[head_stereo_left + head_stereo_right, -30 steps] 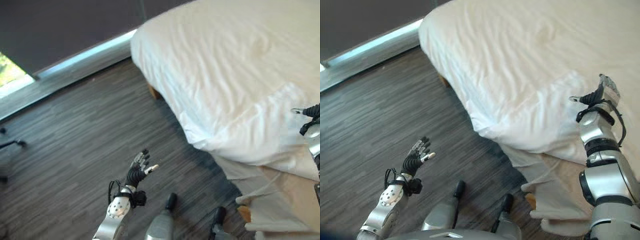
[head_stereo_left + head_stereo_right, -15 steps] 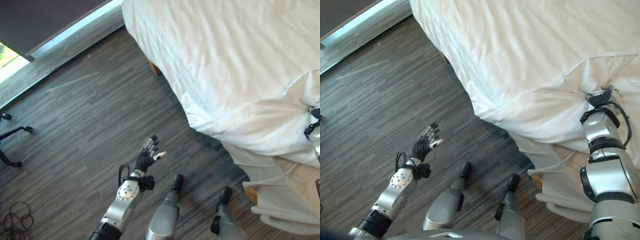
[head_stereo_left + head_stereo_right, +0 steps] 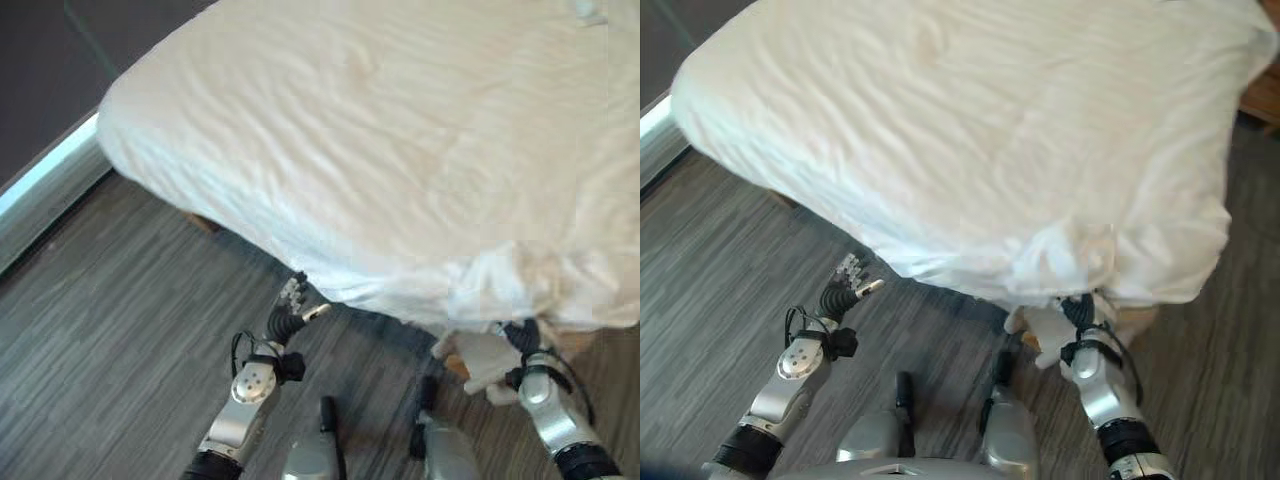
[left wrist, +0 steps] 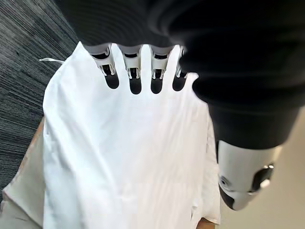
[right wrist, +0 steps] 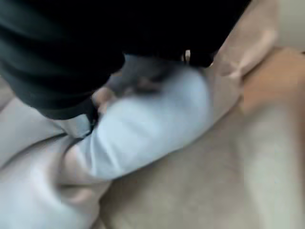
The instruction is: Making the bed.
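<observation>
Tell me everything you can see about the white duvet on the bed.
The white duvet looks like soft, creased cotton, spread across the whole top of the bed and hanging over its near edge above the dark wood-look floor. At the near corner it bunches into a lump of folds, where the right hand grips the cloth, its fingers closed. The left hand hangs open just short of the hanging edge.

A: Bedding colour?
B: The duvet (image 3: pixel 400 150) is plain white, creased, unpatterned; the sheet (image 3: pixel 1045 325) beneath its near corner is off-white.
A: Floor?
B: The floor (image 3: pixel 110 330) is dark grey, streaked in fine plank lines.
</observation>
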{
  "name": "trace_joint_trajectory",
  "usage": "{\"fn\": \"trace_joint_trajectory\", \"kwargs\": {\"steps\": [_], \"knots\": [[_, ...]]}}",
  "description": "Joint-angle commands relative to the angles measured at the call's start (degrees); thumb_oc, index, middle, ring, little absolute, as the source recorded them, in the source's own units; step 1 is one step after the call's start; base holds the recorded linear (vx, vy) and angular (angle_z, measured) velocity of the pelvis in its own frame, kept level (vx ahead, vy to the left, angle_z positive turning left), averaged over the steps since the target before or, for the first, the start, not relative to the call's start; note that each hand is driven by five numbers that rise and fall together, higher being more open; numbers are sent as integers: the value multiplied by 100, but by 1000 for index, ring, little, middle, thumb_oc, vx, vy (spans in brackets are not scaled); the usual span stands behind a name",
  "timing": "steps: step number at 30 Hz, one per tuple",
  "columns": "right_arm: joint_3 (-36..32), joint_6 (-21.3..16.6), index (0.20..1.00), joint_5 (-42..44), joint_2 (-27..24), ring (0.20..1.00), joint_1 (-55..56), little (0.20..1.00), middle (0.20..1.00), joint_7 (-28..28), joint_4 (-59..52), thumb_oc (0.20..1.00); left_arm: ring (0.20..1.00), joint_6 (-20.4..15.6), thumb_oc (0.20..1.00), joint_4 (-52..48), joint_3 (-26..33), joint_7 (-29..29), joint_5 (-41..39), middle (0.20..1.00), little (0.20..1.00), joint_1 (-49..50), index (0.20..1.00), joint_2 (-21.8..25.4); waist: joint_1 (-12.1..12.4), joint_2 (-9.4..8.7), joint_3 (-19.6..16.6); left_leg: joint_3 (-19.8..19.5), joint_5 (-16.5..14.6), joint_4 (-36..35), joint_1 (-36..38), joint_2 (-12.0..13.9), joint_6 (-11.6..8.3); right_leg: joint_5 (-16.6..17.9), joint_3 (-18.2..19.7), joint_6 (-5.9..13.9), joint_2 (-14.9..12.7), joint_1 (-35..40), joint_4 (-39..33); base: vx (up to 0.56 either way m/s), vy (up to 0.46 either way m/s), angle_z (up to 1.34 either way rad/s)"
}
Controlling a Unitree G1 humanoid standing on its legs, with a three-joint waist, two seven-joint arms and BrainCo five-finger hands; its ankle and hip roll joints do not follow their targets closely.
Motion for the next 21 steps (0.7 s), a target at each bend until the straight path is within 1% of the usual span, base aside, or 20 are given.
{"fn": "trace_joint_trajectory", "kwargs": {"steps": [1,2,3,4,5,6,7,8,9,12,13,16,17,18,19,20,21], "knots": [[246,29,200,-116,10,200,415,200,200,197,177,200,1000,-202,1000,-102,195,-68,111,1000,1000,200,1000,63,107,-239,-491,148,182,-76,-402,-347,-112,30,-260,443,-241,1951,-1716,-98,-83,-88],[283,4,200,-59,39,200,422,200,200,253,218,200,1000,-211,1000,-88,210,-77,82,1000,1000,219,1000,44,111,-227,-526,245,232,-76,-393,-321,-123,35,-218,449,-178,1997,-1941,-103,-119,-79],[363,1,561,49,68,561,370,561,561,288,386,561,1000,-217,1000,-20,205,-64,30,1000,1000,216,1000,18,108,-207,-543,340,297,-76,-391,-279,-155,41,-149,430,-54,2099,-2300,-95,-127,-72],[419,20,1000,84,98,1000,377,1000,1000,341,637,1000,1000,-216,1000,27,220,-63,-8,1000,1000,227,1000,-22,89,-164,-563,396,352,-76,-390,-222,-192,61,-127,424,14,2150,-2491,-66,-122,-67],[419,19,1000,84,98,1000,376,1000,1000,340,638,1000,1000,-216,1000,27,220,-63,-8,1000,1000,226,1000,-22,89,-163,-561,396,352,-76,-389,-221,-192,63,-126,423,16,2152,-2494,-81,-97,-72],[515,65,1000,134,114,1000,304,1000,1000,369,1241,1000,1000,-241,1000,83,209,-81,-114,1000,1000,245,1000,-82,40,-51,-578,471,432,-75,-397,-145,-247,105,-92,411,109,2267,-2804,-78,-76,-57],[562,102,1000,154,118,1000,244,1000,1000,322,1599,1000,1000,-256,1000,101,191,-83,-171,1000,1000,253,1000,-114,14,8,-586,486,499,-76,-411,-103,-297,71,-54,404,155,2279,-2878,-148,-99,-47],[530,193,1000,369,149,1000,147,1000,1000,280,2432,1000,1000,-258,1000,198,146,-54,-279,1000,1000,211,1000,-194,-57,150,-568,514,600,-76,-423,-28,-364,-1,44,402,198,2254,-2878,-100,-54,-28],[530,193,1000,369,149,1000,147,1000,1000,280,2432,1000,1000,-258,1000,198,146,-54,-279,1000,1000,211,1000,-194,-57,150,-568,514,600,-76,-423,-28,-364,-1,44,402,198,2254,-2878,-98,-44,-44],[327,274,1000,717,97,1000,135,1000,1000,390,3348,1000,1000,-235,1000,216,106,-136,-397,1000,1000,223,1000,-230,-172,295,-564,548,674,-70,-395,44,-435,-53,139,369,276,2253,-2878,-37,-23,-33],[327,269,1000,719,94,1000,133,1000,1000,389,3355,1000,1000,-235,1000,216,104,-136,-398,1000,1000,222,1000,-233,-169,299,-563,550,674,-70,-394,47,-436,-53,141,367,278,2252,-2878,-20,-21,-17],[14,253,1000,1111,-36,1000,235,1000,1000,468,3879,1000,1000,-244,1000,220,55,-217,-407,1000,1000,254,1000,-266,-258,367,-539,548,720,22,-362,97,-477,-121,213,318,338,2259,-2878,-31,-23,-10],[-76,274,1000,1245,-180,1000,194,1000,1000,501,4161,1000,1000,-260,1000,252,22,-222,-430,1000,1000,168,1000,-296,-168,332,-424,125,727,260,-493,28,-541,-104,281,266,341,2242,-2878,-105,-63,-20],[-151,283,1000,1305,-326,1000,116,1000,1000,539,4359,1000,1000,-283,1000,276,6,-262,-493,1000,1000,130,1000,-318,-118,284,-388,-263,600,339,-572,-58,-567,-58,323,253,324,2188,-2878,-116,-62,-28],[-306,296,1000,1452,-552,1000,37,1000,1000,523,4497,1000,1000,-299,1000,253,-17,-264,-519,1000,1000,104,1000,-330,-52,242,-352,-745,451,451,-616,-199,-564,-3,396,254,304,2127,-2878,-98,-58,-42],[-429,292,1000,1557,-726,1000,-30,1000,1000,513,4563,1000,1000,-318,1000,251,-37,-272,-535,1000,1000,97,1000,-334,0,219,-349,-1141,334,481,-656,-306,-548,48,468,258,292,2051,-2878,-59,-37,-48],[-617,268,1000,1746,-1033,1000,-142,1000,1000,526,4578,1000,1000,-306,1000,272,-79,-266,-548,1000,1000,75,1000,-330,53,204,-360,-1484,265,363,-615,-375,-543,91,610,258,306,2012,-2878,-23,-21,-51]]}}
